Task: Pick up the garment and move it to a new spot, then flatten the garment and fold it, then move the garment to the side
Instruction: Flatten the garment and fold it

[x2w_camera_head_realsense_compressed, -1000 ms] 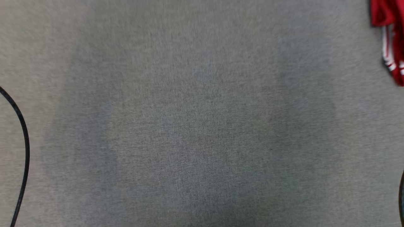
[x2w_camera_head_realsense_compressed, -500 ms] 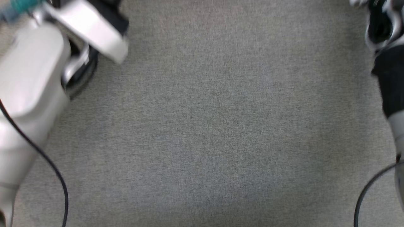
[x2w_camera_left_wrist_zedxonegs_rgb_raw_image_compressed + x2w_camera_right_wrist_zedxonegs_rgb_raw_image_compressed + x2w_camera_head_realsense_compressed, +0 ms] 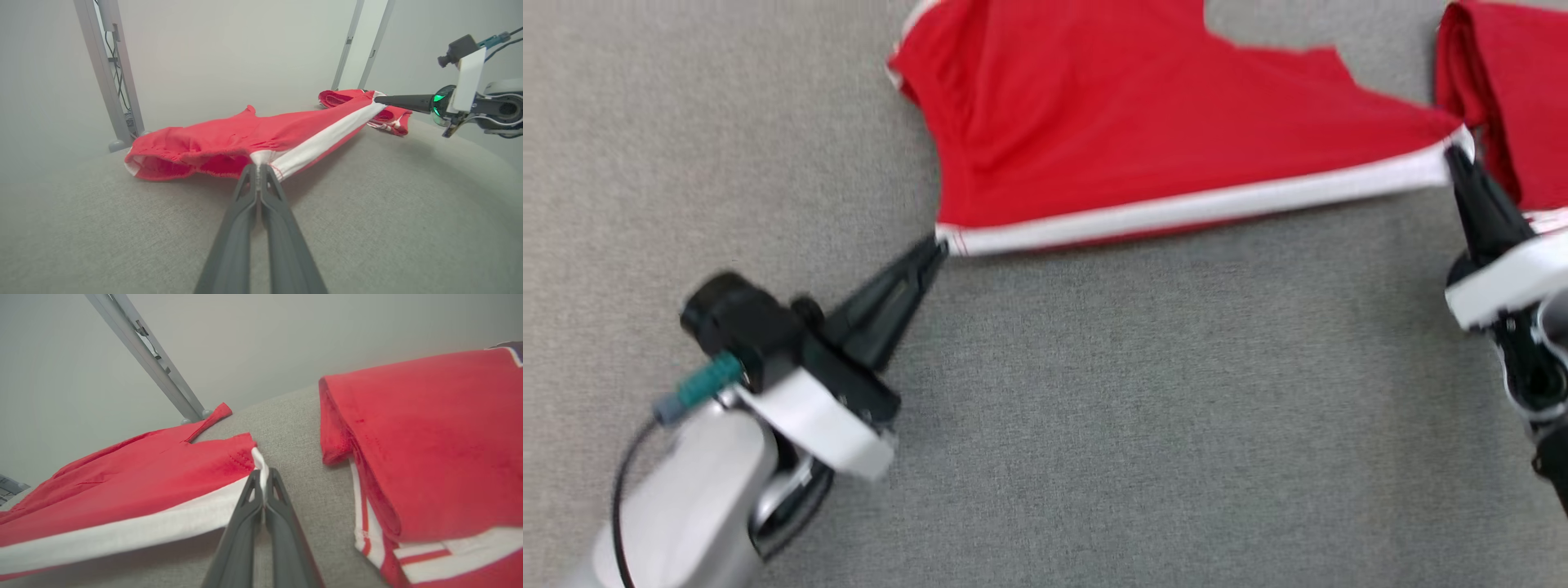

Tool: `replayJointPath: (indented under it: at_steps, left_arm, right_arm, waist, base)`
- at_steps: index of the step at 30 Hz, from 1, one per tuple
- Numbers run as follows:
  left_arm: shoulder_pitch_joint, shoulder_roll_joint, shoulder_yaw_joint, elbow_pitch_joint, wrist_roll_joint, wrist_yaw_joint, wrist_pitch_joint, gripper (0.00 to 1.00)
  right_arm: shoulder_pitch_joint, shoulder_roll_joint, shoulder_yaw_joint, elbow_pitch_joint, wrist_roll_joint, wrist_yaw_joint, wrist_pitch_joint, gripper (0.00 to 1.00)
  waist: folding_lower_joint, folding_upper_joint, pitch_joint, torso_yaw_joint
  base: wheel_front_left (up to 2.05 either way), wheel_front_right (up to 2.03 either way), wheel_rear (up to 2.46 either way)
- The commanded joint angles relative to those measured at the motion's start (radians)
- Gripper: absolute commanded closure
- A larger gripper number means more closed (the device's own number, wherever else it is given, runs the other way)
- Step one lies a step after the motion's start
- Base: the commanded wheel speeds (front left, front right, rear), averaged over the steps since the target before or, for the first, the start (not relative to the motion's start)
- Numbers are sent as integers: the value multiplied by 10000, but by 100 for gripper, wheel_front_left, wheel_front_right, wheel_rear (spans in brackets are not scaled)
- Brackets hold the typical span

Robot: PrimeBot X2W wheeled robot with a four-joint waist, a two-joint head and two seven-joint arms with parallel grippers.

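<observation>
The garment [image 3: 1111, 139] is red with a white stripe along its near edge, spread across the grey table [image 3: 1094, 408]. My left gripper [image 3: 938, 245] is shut on the stripe's left corner, and my right gripper [image 3: 1454, 155] is shut on its right corner. The stripe is pulled taut between them. In the left wrist view the garment [image 3: 245, 139] bunches just beyond my left gripper [image 3: 258, 166], with the right gripper [image 3: 378, 99] pinching the far end. In the right wrist view my right gripper [image 3: 264, 473] pinches the white corner of the garment [image 3: 135, 477].
A second, folded red garment [image 3: 1511, 90] with white stripes lies at the table's far right, close beside my right gripper; it appears large in the right wrist view [image 3: 429, 449]. Grey metal frame posts [image 3: 106, 73] stand behind the table.
The head camera has swung, so the whole picture shifted: mostly the grey table showed before, now the garment and both grippers holding its corners are in view.
</observation>
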Motion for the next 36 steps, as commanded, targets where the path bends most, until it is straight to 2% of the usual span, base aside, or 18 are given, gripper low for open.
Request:
replayJointPath:
  at_steps: [1,8,14,19,23,25,28,30,36]
  left_arm:
    - [242,87,138,-48,112,13,-42,100]
    - [2166,-71,113,-544,1101,35,-43,100]
    - [3634,73,217,-1156,1452,387,-43,100]
    - [4581,339,134,-1897,1572,604,-43,100]
    - [5038,456,57,-2409,1413,742,100,100]
    - [5106,329,12,-2596,1067,629,198,100]
    - [5013,-235,-235,-2770,-275,232,392,100]
    - [4584,-366,-480,-2714,-880,106,676,100]
    - [3311,-867,-977,-2002,-1925,11,826,100]
  right_arm:
    - [294,-198,-71,-49,107,-31,-116,100]
    - [2418,-538,-302,-1056,549,-31,-498,100]
    - [4023,-762,-839,-2035,633,-33,-421,100]
    - [5401,-965,-1679,-3151,368,-44,-70,100]
    - [6234,-787,-2669,-4007,-78,-45,513,100]
    - [6335,-500,-3185,-4264,-384,-47,880,100]
    - [6063,9,-3649,-4415,-1292,-41,1541,100]
    - [5678,412,-3795,-4400,-1802,-22,2027,100]
    - [3694,1219,-4325,-3308,-3321,-19,3031,100]
  waist:
    - [-1,0,-457,-31]
    - [-1,0,-1505,-100]
    - [-1,0,-2265,-162]
    - [-1,0,-2680,-25]
    - [-1,0,-2872,100]
    - [-1,0,-2865,176]
    - [-1,0,-2752,345]
    - [-1,0,-2603,436]
    - [-1,0,-1925,798]
  base:
    - [0,0,0]
    - [0,0,0]
    - [0,0,0]
    - [0,0,0]
    - [0,0,0]
    - [0,0,0]
    - [0,0,0]
    - [0,0,0]
    - [0,0,0]
